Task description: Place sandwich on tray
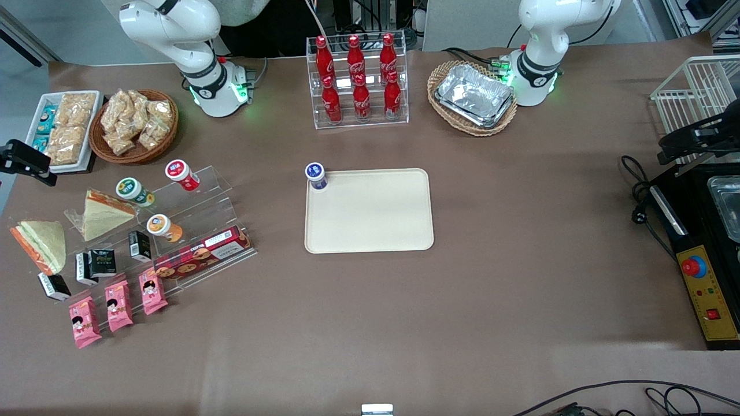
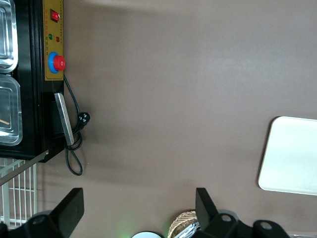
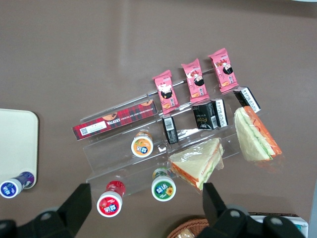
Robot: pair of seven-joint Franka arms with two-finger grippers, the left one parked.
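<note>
Large flat cream-beige plastic tray (image 1: 370, 225) (image 3: 17, 144) (image 2: 292, 156): rectangular, rounded corners, low rim, flat on brown table, mid-table.

Triangular wrapped sandwich (image 1: 104, 215) (image 3: 198, 163): pale bread, orange filling edge, on clear acrylic stepped stand toward working arm's end, well apart from tray.

Second triangular sandwich (image 1: 40, 245) (image 3: 255, 135): same look, at stand's outer end, nearer front camera than first.

Right gripper (image 3: 146, 193): fingers spread wide, above stand, touching neither sandwich.

arm (image 1: 173, 29): glossy white | collar: black | base light: green | hand (image 3: 146, 208): black
</note>
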